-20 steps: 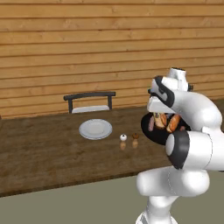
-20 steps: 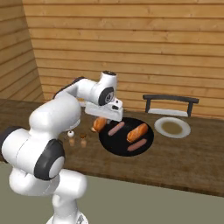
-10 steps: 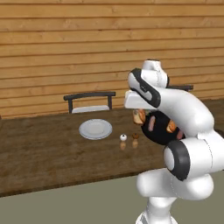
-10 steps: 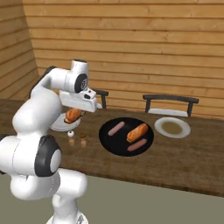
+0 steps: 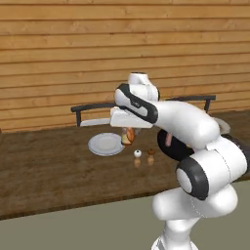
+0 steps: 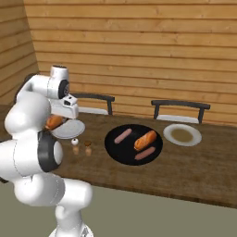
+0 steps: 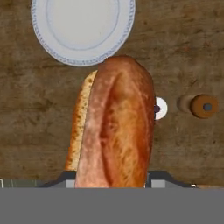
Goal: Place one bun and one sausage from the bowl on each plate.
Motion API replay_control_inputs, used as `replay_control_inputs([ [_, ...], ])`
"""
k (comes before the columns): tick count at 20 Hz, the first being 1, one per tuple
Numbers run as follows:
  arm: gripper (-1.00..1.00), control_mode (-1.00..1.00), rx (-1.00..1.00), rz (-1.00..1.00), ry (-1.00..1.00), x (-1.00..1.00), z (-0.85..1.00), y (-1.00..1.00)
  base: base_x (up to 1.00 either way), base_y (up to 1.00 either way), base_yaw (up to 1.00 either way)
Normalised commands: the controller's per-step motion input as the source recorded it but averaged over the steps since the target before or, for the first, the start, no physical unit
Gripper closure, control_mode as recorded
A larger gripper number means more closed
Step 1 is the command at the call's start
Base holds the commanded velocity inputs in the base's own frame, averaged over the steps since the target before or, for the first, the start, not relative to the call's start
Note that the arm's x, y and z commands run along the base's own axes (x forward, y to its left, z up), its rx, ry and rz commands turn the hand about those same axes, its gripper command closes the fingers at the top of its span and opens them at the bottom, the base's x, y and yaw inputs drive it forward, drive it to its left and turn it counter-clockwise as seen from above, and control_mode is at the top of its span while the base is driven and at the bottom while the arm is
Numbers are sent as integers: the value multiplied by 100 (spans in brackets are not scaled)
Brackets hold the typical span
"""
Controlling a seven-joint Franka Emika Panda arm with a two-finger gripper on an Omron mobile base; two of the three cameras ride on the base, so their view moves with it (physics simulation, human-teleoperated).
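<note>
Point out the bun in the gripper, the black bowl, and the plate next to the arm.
bun [image 7: 118, 127], hand view, its browned top crust
bowl [image 6: 115, 150], right base view, bare black floor
plate [image 5: 104, 144], left base view, its centre

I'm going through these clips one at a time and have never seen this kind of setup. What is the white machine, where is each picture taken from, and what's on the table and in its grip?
It is a rendered kitchen, not real footage. The white machine is a robot arm on a drivable base. Two pictures come from cameras on the base, behind the arm to its left and right. The third looks along its hand.

On the wooden table sits a black bowl holding two sausages and one bun. Pale plates lie on either side: the near plate and the far plate. Two small shakers stand between the bowl and the near plate.

The hand is closed on a bun, held above the table just short of the near plate. Both plates look bare.
</note>
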Motion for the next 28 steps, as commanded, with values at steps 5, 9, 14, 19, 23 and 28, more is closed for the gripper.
replay_control_inputs([
  [5,100,-100,-4,-6,4,65,-33,100,0,0,0],
  [9,100,-100,-16,-5,5,78,-39,58,0,0,0],
  [14,100,-100,-5,0,0,71,-26,0,0,0,0],
  [19,100,-100,0,0,0,49,-52,0,0,0,0],
  [23,100,-100,0,1,0,39,-59,0,0,0,0],
  [28,100,-100,0,0,0,48,-38,12,0,0,0],
])
